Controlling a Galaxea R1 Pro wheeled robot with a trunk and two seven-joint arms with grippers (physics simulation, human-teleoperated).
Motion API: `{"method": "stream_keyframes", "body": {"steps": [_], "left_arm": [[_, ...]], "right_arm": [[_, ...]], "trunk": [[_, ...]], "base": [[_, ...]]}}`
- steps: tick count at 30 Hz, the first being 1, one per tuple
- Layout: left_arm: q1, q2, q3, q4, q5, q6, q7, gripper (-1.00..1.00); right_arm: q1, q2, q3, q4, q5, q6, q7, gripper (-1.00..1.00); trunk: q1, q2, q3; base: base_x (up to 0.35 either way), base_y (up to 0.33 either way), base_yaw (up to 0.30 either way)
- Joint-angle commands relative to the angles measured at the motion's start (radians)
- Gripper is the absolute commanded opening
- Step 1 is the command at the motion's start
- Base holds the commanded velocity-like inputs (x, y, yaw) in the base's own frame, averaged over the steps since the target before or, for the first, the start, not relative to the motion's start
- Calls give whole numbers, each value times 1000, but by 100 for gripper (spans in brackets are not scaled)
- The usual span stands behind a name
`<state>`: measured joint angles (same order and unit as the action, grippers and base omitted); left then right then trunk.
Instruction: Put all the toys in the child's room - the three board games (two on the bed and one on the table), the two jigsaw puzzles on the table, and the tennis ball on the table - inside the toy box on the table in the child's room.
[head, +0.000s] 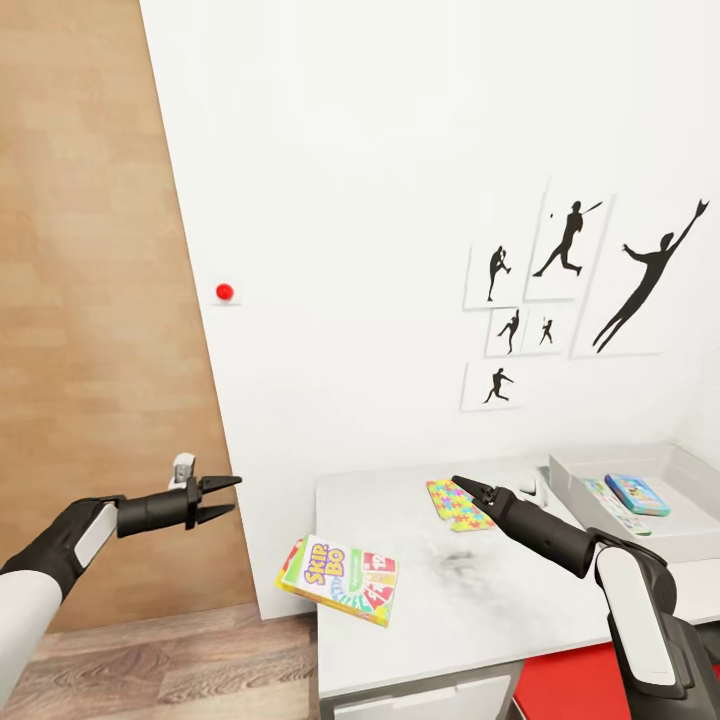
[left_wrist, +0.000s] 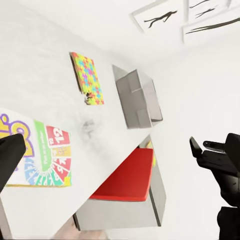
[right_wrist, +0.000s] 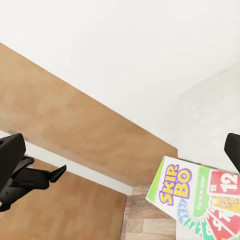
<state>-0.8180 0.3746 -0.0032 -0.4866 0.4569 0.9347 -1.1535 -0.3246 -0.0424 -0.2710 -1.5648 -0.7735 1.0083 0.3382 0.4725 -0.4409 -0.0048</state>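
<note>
One Skip-Bo box (head: 339, 578), one jigsaw puzzle (head: 457, 504), toy box (head: 600, 470), both arms' fingers spread, empty

skip-bo box (right_wrist: 200, 197) overhangs the table edge above wooden floor (right_wrist: 150, 220).

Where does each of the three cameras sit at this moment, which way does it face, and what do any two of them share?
Head view: on the robot's head, facing forward and down at the white table, toy box and wall; left gripper and right gripper show, both open.
Left wrist view: on the left arm, facing across the table toward the jigsaw puzzle; its dark fingers frame the edges.
Right wrist view: on the right arm, facing the wooden door and floor.
Shared: all three show the Skip-Bo game overhanging the table's corner.
</note>
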Motion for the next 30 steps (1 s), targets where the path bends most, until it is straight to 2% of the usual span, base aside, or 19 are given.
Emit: {"method": "stream_keyframes", "body": {"steps": [1,9,21,30], "left_arm": [[-1,1,0,0,2,14,-2,100],[-1,10,0,1,1,58,3,100],[-1,16,0,3,2,61,5,100],[-1,16,-1,3,2,58,9,100]], "right_arm": [[-1,0,-1,0,9,4,11,100],[-1,4,2,0,11,4,10,100],[-1,7,3,0,15,4,10,100],[-1,-2,3,-6,11,14,26,100]], "trunk": [[4,-8,-4],[35,-64,-29],[81,-148,-66],[115,-211,-95]], "base": [[0,0,0],[0,0,0],[0,0,0],[0,0,0]]}}
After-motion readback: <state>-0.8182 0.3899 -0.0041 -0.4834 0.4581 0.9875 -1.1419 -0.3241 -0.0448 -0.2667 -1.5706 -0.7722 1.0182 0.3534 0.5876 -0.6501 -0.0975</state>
